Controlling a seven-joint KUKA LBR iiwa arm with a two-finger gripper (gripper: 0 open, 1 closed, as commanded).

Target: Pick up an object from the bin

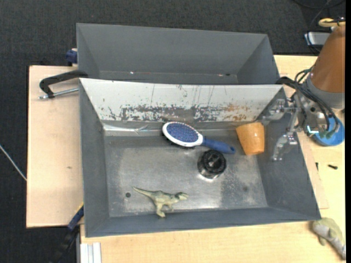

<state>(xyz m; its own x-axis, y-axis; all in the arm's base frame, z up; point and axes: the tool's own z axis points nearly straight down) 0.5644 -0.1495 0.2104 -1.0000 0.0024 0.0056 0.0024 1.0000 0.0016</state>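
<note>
orange cup [251, 138] beside blue hairbrush [184, 134], dinosaur [162, 199] apart

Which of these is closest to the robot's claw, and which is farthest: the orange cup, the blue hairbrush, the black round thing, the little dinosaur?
From the gripper, by the bin's right wall:
1. Orange cup, right beside it, at the back right.
2. Blue hairbrush and black round thing, mid-bin. They are too close to call, since the brush's handle points toward the cup.
3. Toy dinosaur, front left.
</note>
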